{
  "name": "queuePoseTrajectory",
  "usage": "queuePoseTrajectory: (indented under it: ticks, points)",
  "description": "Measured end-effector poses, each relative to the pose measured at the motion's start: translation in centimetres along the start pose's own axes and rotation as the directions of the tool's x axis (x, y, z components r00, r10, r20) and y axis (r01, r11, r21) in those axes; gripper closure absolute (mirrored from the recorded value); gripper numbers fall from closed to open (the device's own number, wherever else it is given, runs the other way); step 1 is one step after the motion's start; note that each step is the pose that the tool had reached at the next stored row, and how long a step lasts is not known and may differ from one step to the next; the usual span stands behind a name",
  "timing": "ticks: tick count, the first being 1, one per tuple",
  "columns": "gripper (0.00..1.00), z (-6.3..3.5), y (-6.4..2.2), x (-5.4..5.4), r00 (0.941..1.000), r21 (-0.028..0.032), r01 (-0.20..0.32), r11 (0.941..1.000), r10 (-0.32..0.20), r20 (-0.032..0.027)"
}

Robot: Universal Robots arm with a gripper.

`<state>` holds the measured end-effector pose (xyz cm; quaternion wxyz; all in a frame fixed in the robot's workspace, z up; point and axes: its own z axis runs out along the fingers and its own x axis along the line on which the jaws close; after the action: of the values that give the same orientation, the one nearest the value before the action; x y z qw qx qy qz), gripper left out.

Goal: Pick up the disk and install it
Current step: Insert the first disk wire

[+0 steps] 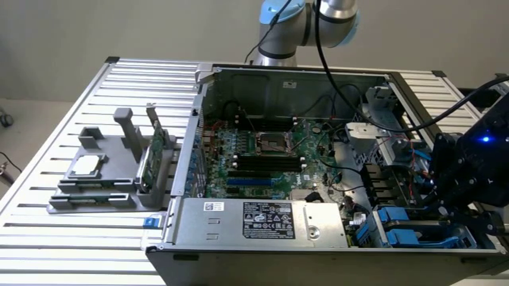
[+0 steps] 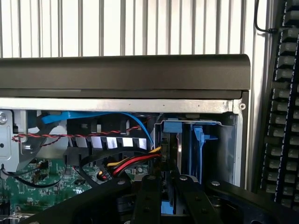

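One gripper (image 1: 465, 223) hangs over the drive bay at the open computer case's (image 1: 278, 77) front corner, on the exterior view's right. Wrist view: narrow fingers (image 2: 148, 198) clamp the disk (image 2: 180, 158), standing edge-on in the bay.

The pincer (image 2: 169, 198) sits over the disk (image 2: 187, 140) in its bay.

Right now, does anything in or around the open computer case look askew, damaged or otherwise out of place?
Nothing stands out. The end effector hangs over the blue drive bay at the case corner on the exterior view's right. Cables look loose but intact. The fixture beside the case holds its parts upright.
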<state>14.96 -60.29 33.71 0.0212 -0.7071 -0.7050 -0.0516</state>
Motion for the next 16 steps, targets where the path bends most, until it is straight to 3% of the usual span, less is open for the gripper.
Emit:
queuePoseTrajectory:
  ticks: [16]
  points:
    - [0.83,0.2,0.05,-0.06,1.0,0.0,0.0,1.0,0.0,0.0001]
